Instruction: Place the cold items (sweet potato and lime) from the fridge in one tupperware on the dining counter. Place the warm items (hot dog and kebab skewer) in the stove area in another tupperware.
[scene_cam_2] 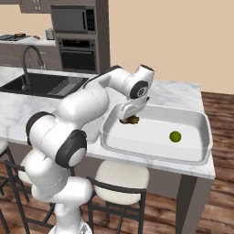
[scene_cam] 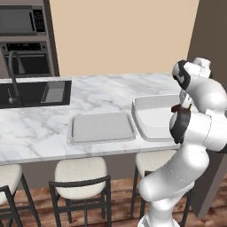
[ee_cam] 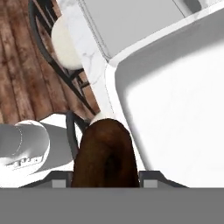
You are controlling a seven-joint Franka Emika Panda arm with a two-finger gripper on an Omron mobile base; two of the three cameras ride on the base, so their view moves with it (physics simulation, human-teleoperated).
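My gripper (scene_cam_2: 130,118) is shut on the sweet potato (scene_cam_2: 133,120), a dark brown lump, and holds it just above the left end of the large deep tupperware (scene_cam_2: 151,155) on the dining counter (scene_cam_2: 13,107). The bright green lime (scene_cam_2: 175,136) lies inside that tray toward its right side. In the hand view the sweet potato (ee_cam: 105,155) sits between my fingertips, over the deep tupperware's corner wall (ee_cam: 131,87). From the left base view the sweet potato (scene_cam: 179,107) peeks out by my arm over the deep tupperware (scene_cam: 153,115). The smaller flat tupperware (scene_cam: 102,127) lies empty to its left.
A black sink (scene_cam: 35,92) with a tall faucet is set in the counter's left end. Stools (scene_cam: 82,173) with dark frames stand under the near edge of the counter. A built-in oven and microwave (scene_cam_2: 75,20) are at the back wall.
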